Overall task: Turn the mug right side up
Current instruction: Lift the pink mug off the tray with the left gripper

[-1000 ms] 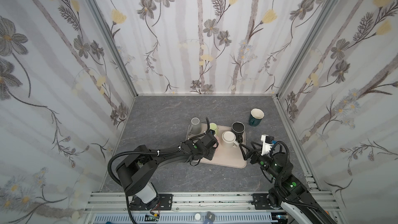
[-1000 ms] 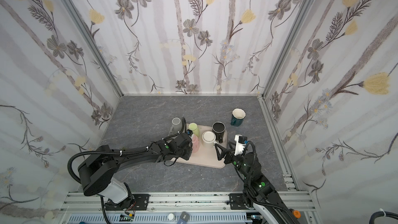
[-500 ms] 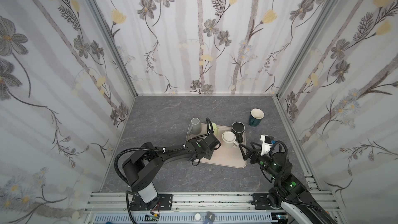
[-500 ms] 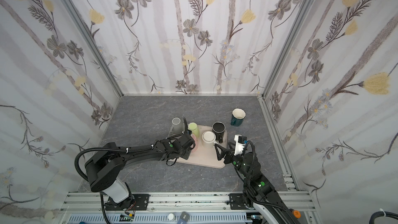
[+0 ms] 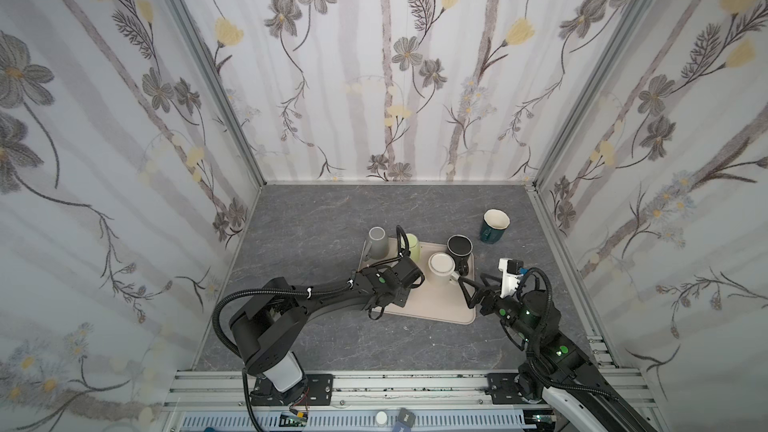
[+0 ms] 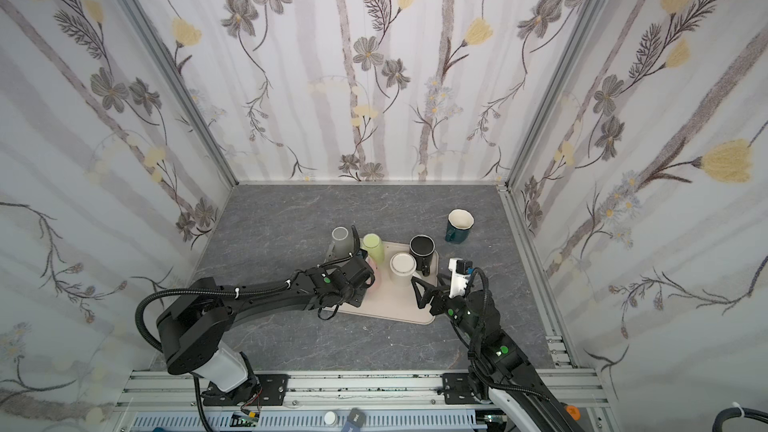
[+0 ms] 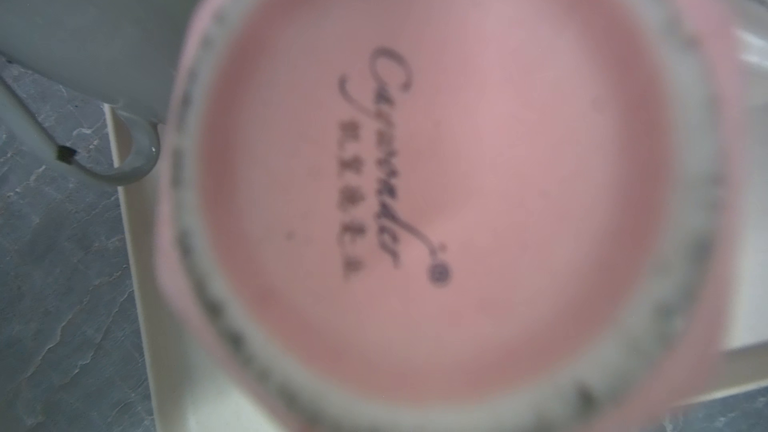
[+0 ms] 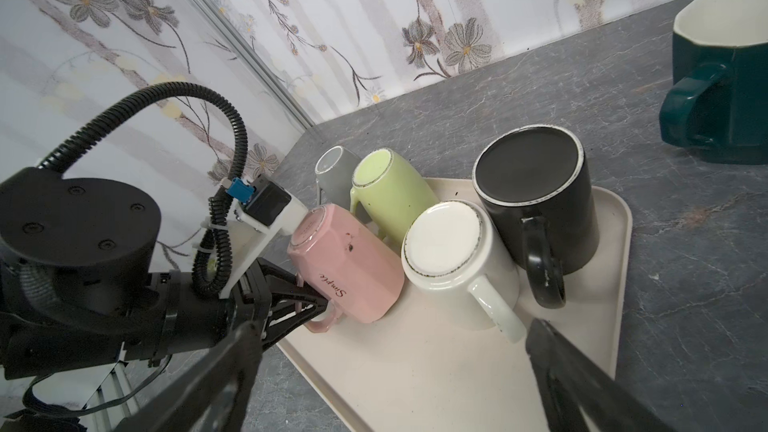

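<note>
— Grey stone tabletop [image 5: 332, 218], floral walls all round, a cream tray [image 8: 436, 367] in the middle. Where is the mug?

— The pink mug [image 8: 345, 268] stands bottom-up on the left part of the tray, just beside the green mug [image 8: 390, 197] and the white mug [image 8: 453, 259]. Its stamped base fills the left wrist view.

— What changed in the last second?

— The left gripper [image 8: 307, 305] has drawn its jaws together and now pinches the pink mug's handle. The arm has barely shifted.

— And the other one?

— The right gripper [image 8: 390, 338] hangs over the tray's near right side, jaws spread wide, holding nothing.

— So where does that leave the task?

— I'd judge the grasp made, with the lift and the roll-over not yet done. The mug looks tilted, but I cannot tell whether it has left the tray. With neighbours so close, it needs lifting clear before it is turned.
</note>
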Controlling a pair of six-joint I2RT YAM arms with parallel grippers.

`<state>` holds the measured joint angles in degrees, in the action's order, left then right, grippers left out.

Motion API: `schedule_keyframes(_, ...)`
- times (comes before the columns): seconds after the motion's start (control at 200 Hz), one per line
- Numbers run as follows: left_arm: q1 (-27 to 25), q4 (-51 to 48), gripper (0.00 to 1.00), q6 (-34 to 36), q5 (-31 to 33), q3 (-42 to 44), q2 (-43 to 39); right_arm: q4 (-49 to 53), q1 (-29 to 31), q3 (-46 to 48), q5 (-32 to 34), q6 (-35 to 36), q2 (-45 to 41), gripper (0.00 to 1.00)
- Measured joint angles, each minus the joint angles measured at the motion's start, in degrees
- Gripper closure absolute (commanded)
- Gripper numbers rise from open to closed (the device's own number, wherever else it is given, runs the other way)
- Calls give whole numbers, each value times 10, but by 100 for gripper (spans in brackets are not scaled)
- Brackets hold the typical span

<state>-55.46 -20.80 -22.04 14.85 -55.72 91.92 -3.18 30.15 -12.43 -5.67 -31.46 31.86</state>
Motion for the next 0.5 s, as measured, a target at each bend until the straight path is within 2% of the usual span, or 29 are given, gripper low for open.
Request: schedule_keyframes(0.5,5,16,100,-5,-33,21,-162,-69,-1,17,-59,-47,10,0)
